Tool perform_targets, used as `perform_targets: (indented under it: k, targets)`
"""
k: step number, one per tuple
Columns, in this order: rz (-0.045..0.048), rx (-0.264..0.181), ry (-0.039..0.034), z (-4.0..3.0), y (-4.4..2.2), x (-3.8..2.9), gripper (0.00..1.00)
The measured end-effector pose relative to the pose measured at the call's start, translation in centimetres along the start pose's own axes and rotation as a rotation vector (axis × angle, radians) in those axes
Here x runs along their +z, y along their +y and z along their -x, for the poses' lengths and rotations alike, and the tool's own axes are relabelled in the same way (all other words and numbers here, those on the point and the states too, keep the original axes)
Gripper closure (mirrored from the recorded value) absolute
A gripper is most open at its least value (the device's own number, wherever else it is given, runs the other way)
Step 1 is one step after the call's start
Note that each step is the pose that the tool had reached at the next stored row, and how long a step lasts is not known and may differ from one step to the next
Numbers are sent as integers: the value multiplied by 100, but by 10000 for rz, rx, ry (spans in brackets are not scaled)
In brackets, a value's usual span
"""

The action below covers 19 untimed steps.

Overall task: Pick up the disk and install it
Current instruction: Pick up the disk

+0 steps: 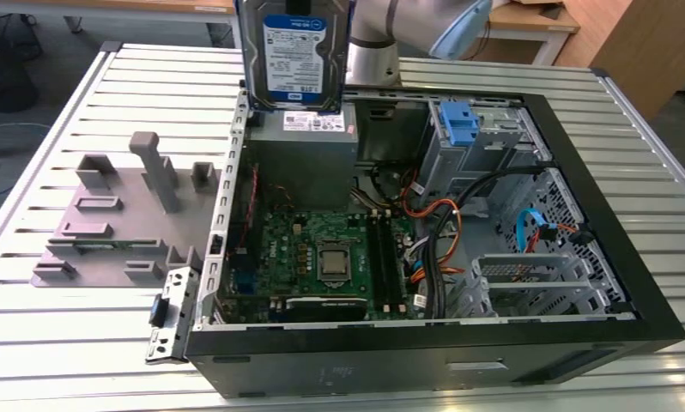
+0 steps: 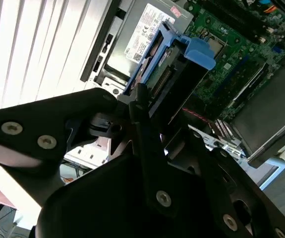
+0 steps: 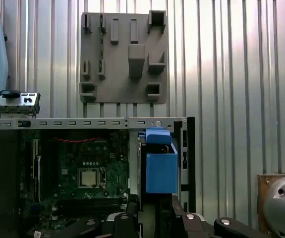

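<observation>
On the exterior view's left I see a grey fixture plate (image 1: 113,215) with upright pegs and slots. It lies flat on the slatted metal desk (image 1: 45,103), just beside the open computer case (image 1: 434,352).

Moving right, the disk (image 1: 291,56) is up in the air at the far end of the case. It stands upright with its blue-and-white label facing the exterior camera, directly above the grey power-supply box (image 1: 308,142) with the white sticker. It is not yet seated anywhere in the case.

In the second wrist view the end effector (image 2: 147,106) is clamped on the disk, black fingers (image 2: 142,124) pressed to its sides. The drive's blue carrier frame points down and away towards the power-supply box. In the first wrist view I look straight down along the drive — the blue end of the carrier sits over the strip of the case nearest the fixture plate, with the case rim between the two.

Below and in front of the power-supply box the green motherboard (image 1: 319,257) covers the case floor, its processor bare in the socket. Behind the disk the pale arm (image 1: 417,26) rises out of the picture.

Further right, a bare blue bracket (image 1: 462,124) stands in the metal bay at the far corner of the case. Orange and black cables (image 1: 440,227) run between that bay and the motherboard. Near the exterior view's right, a perforated metal drive cage (image 1: 537,279) sits at the near corner — a thin blue cable (image 1: 530,227) loops just above it.
</observation>
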State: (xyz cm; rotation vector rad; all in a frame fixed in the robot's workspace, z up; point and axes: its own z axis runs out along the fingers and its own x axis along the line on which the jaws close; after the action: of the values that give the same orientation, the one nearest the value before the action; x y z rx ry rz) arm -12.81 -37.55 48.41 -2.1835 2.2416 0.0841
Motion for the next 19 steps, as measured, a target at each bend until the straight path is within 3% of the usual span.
perform_targets:
  k: [19]
  targets:
    - [101,5,2,16,-612,-18,65]
